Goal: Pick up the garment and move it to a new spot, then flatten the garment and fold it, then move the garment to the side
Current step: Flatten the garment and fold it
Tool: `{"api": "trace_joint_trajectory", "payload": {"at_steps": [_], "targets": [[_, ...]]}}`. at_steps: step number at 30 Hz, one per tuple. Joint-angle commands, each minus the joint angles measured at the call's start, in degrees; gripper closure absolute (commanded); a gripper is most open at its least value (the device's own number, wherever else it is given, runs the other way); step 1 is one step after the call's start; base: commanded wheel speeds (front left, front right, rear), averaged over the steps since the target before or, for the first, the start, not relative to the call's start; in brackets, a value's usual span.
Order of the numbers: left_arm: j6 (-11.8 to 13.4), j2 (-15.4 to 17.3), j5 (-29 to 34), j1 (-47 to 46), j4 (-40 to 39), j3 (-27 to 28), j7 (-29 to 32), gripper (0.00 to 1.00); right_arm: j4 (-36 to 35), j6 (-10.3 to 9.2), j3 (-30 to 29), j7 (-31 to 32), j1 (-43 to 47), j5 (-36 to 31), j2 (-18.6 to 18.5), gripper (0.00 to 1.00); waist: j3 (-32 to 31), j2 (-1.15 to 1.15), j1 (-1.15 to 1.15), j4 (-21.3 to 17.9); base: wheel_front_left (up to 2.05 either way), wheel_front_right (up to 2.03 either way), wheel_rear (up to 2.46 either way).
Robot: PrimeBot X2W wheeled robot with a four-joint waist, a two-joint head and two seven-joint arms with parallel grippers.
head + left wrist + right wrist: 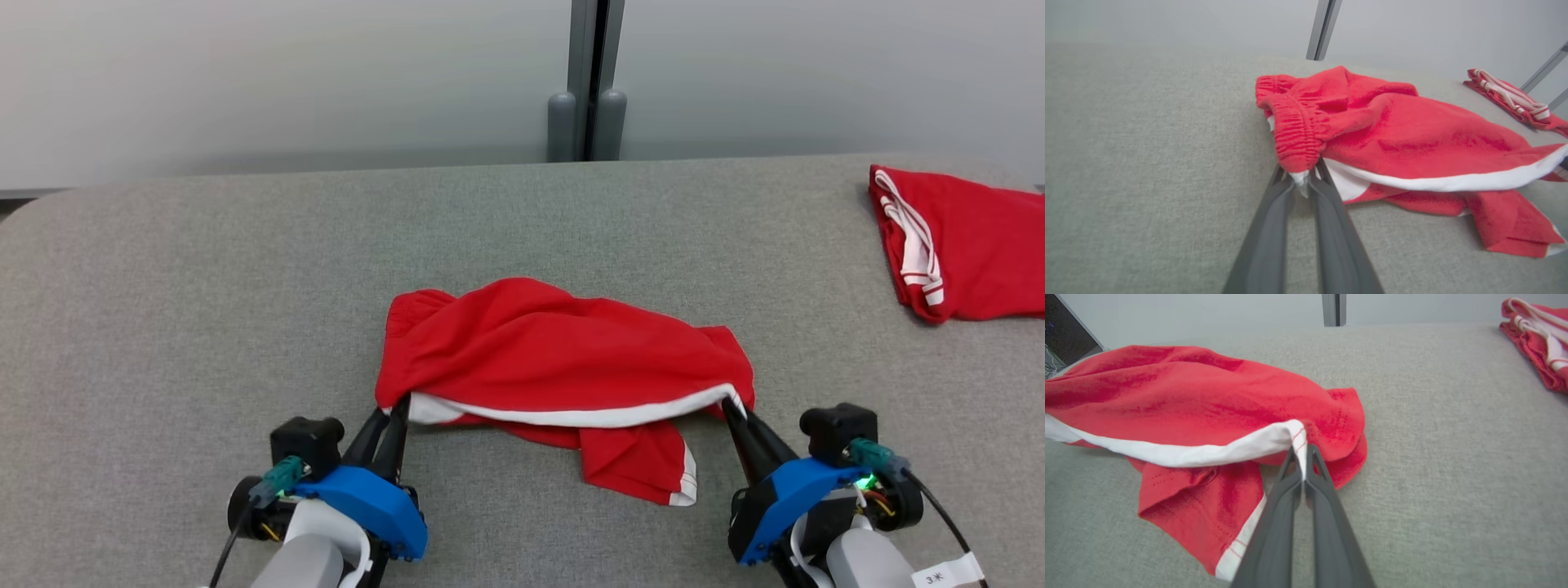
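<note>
- You are looking at the red garment (563,351) lying crumpled at the middle of the grey padded table (204,286), its white-trimmed edge facing six o'clock in the head view.
- Your left gripper (395,408) is pointing in from seven o'clock and pinching the garment's eight-o'clock corner. In the left wrist view its dark fingers (1274,212) are pressing together on a white tip of cloth just below the gathered waistband.
- Your right gripper (727,407) is pointing in from five o'clock and pinching the four-o'clock corner. In the right wrist view its fingers (1327,506) are pressing together on the end of the white hem.
- The white band is running between the two grips, while a loose red flap is trailing toward six o'clock and resting on the table.
- A second red garment (971,253) with white stripes is lying at two o'clock, well apart from the first.
- A grey post (588,82) is standing behind the table at twelve o'clock.
</note>
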Motion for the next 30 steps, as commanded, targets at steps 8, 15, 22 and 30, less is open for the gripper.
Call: {"api": "trace_joint_trajectory", "payload": {"at_steps": [8, 15, 22, 30], "targets": [[-0.08, 2.54, -4.02, 6.22, -20.22, 2.96, -0.29, 1.00, -12.93, 0.01, -3.49, -0.02, 3.52, -0.38, -0.19, 1.00, -3.30, -0.01, 0.00, -0.50, 0.00, 0.00, 0.00], [-0.08, 5.95, -10.75, 9.72, -37.14, 4.49, 4.74, 1.00, -30.12, 0.01, -7.72, 6.45, 8.25, -0.37, -0.18, 1.00, -3.35, -0.01, 0.00, -1.24, 0.00, 0.00, 0.00], [0.77, 8.60, -14.98, 5.27, -51.10, 5.51, 13.92, 1.00, -44.73, 0.01, -7.87, 14.15, 5.40, -3.31, -0.16, 1.00, 0.70, -0.01, 0.00, -1.73, 0.00, 0.00, 0.00], [0.74, 11.71, -18.59, -11.84, -46.33, 8.74, 23.12, 1.00, -36.49, 0.01, -2.89, 20.55, -14.48, -0.02, -3.86, 1.00, 9.42, -0.01, 0.00, -4.25, 0.00, 0.00, 0.00]]}}
